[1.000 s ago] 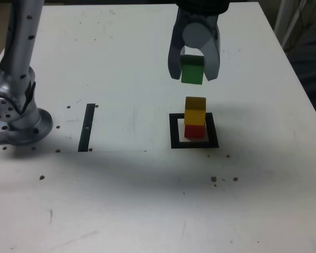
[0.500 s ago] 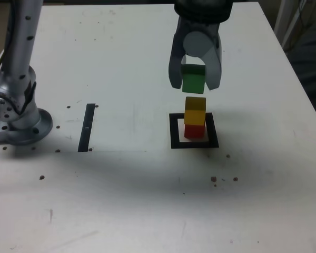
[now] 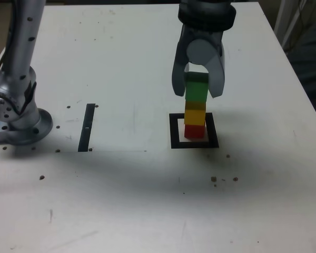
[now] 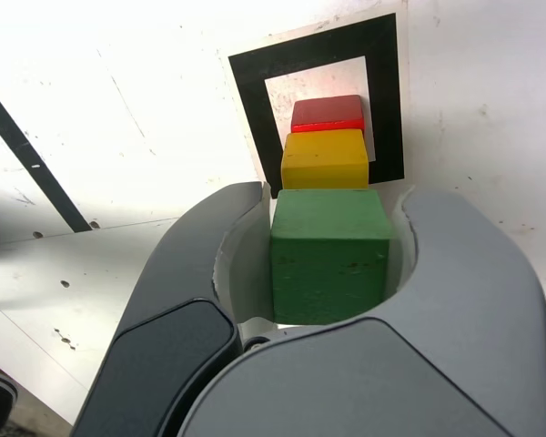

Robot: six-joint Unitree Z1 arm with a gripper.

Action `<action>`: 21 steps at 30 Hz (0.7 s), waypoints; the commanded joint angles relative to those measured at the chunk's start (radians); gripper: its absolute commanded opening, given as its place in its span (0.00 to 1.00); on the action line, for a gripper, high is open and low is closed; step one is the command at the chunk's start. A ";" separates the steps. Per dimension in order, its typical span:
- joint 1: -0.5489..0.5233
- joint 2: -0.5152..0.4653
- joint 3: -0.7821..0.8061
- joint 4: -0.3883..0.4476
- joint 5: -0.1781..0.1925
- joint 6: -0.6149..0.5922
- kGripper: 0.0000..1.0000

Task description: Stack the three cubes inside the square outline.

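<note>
On 1 tabletop (image 3: 121,200), 1 end effector (image 3: 198,90) grips 1 green cube (image 3: 196,88) above 2 cubes, yellow (image 3: 195,114) and red (image 3: 194,131).

The arm (image 3: 23,58) is finished in grey with dark round spots and a black cable, while smooth, curved grey fingers (image 4: 478,291) are joined to what is perhaps a black wrist (image 3: 206,15).
</note>
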 commanded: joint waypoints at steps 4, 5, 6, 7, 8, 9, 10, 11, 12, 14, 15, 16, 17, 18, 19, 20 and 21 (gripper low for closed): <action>-0.001 0.006 0.012 -0.010 -0.008 -0.002 0.31; -0.001 0.006 0.013 -0.012 -0.008 -0.002 0.31; -0.001 0.006 0.015 -0.015 -0.009 -0.002 0.31; -0.001 0.006 0.017 -0.018 -0.010 -0.002 0.31; -0.001 0.006 0.019 -0.021 -0.011 -0.001 0.31; -0.001 0.006 0.021 -0.023 -0.013 -0.001 0.31; -0.001 0.006 0.024 -0.025 -0.014 -0.001 0.31; -0.001 0.006 0.026 -0.027 -0.015 -0.001 0.33; -0.001 0.007 0.029 -0.028 -0.017 -0.001 0.35; -0.001 0.008 0.036 -0.029 -0.021 0.000 0.48; -0.001 0.009 0.039 -0.031 -0.022 0.001 0.57; -0.001 0.009 0.042 -0.032 -0.023 0.001 0.67; -0.001 0.010 0.046 -0.034 -0.024 0.002 0.77; -0.001 0.010 0.048 -0.036 -0.025 0.002 0.85; -0.001 0.010 0.050 -0.039 -0.025 0.003 0.92; -0.001 0.009 0.052 -0.041 -0.025 0.003 0.98; -0.001 0.009 0.052 -0.043 -0.025 0.003 0.99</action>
